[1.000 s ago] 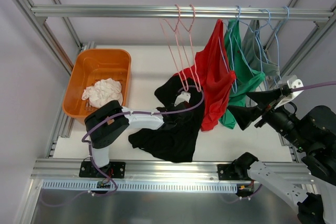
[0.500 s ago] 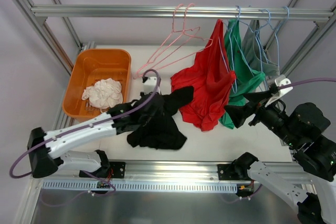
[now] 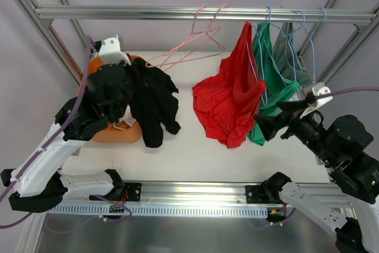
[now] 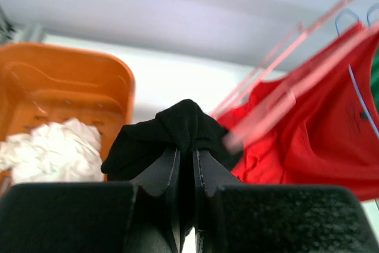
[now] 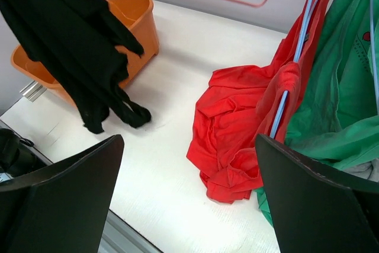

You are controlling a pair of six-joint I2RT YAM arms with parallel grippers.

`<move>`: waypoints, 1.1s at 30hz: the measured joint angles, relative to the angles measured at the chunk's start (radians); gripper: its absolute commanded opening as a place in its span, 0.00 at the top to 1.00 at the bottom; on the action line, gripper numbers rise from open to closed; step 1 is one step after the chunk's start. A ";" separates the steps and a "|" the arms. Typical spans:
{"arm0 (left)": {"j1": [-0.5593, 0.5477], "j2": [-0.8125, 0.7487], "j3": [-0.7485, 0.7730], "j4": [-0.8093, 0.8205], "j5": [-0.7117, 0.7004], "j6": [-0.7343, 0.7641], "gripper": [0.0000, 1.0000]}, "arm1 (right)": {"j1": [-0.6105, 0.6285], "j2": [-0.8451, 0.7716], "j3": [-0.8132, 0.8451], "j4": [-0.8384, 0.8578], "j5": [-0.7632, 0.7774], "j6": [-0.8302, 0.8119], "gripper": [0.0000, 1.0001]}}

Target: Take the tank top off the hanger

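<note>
The black tank top (image 3: 151, 102) hangs in the air, bunched, from my left gripper (image 3: 131, 67), which is shut on its upper part beside the orange basket (image 3: 112, 135). In the left wrist view the jaws of the left gripper (image 4: 186, 153) pinch a black fold (image 4: 177, 124). The empty pink hangers (image 3: 208, 38) hang tilted on the rail (image 3: 118, 13), an end reaching the top of the black cloth. My right gripper (image 3: 278, 119) stands open near the red garment, with nothing between its fingers (image 5: 189, 140).
A white cloth (image 4: 53, 152) lies in the orange basket (image 4: 89, 81). A red top (image 3: 231, 99), a green one (image 3: 273, 81) and a grey one (image 3: 296, 66) hang on blue hangers at the right; the red one's hem rests on the table.
My left arm swung up and to the left from the table's middle, carrying the black tank top off the pink hanger toward the basket. The hangers tilted over toward the cloth. The right arm barely moved.
</note>
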 measured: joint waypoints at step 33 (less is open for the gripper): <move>0.299 0.121 0.592 -0.011 -0.224 0.421 1.00 | 0.000 0.076 0.010 0.060 -0.034 -0.003 0.01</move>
